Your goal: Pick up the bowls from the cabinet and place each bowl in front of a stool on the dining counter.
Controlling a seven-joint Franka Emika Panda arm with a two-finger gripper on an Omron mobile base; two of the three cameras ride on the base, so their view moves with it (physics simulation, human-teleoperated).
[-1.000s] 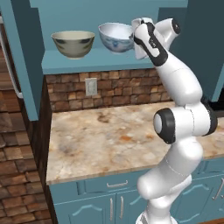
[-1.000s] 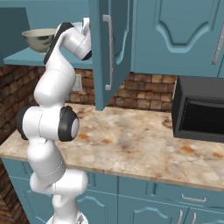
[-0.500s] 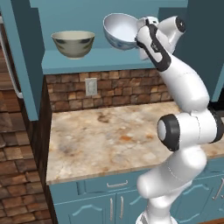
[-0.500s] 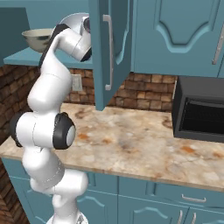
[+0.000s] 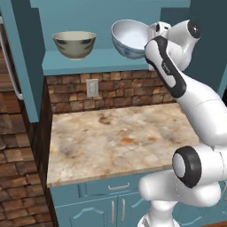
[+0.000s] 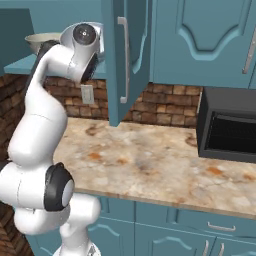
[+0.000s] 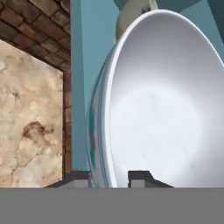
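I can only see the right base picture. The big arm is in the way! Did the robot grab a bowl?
Observer: Yes. The gripper pinches the white bowl's rim, one fingertip on each side.
Operator: Is it sitting on the shelf?
Observer: No, it's lifted and tipped above the cabinet shelf.
Operator: Where's the other bowl?
Observer: The beige bowl sits upright on the shelf, apart from the white one.

End effector [image 7: 109,177] pinches the white bowl's [image 7: 162,113] rim.
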